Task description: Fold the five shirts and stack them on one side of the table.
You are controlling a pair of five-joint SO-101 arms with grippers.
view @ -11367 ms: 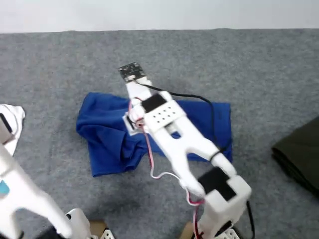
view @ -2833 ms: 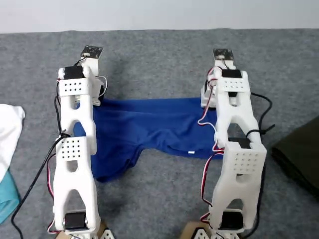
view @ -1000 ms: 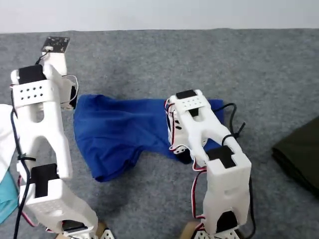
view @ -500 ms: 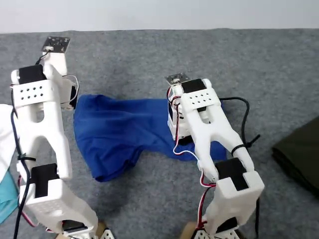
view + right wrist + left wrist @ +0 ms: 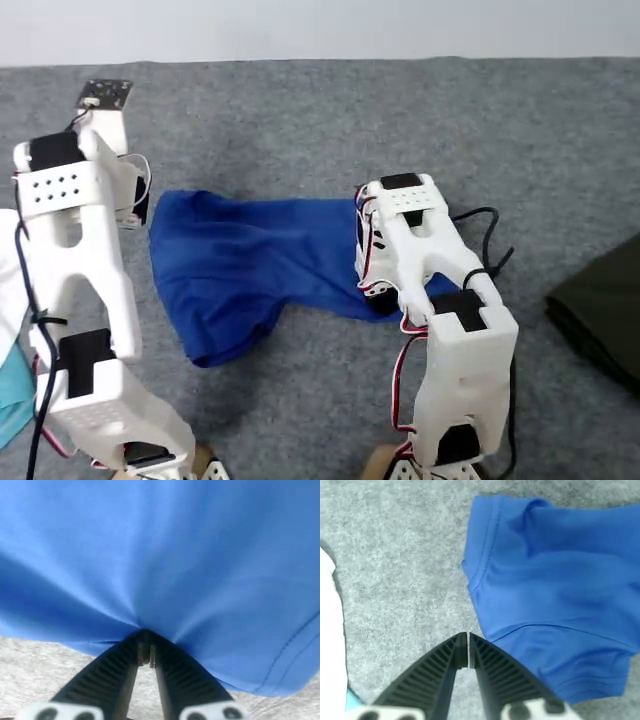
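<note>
Nearest the arm bases, the right gripper [image 5: 145,655] is pinching a small pucker of the blue shirt [image 5: 250,260] at its near edge, fingers almost closed on the cloth. The shirt is lying rumpled across the middle of the grey table [image 5: 420,110]. Farther out, the left gripper [image 5: 468,650] is hovering just off the shirt's corner, fingers pressed together on nothing. With that side unheld, a pull risks dragging the shirt askew, and so thin a pinch may slip.

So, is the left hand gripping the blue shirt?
No, the left hand is shut on nothing above the grey table, just beside the edge of the blue shirt.
</note>
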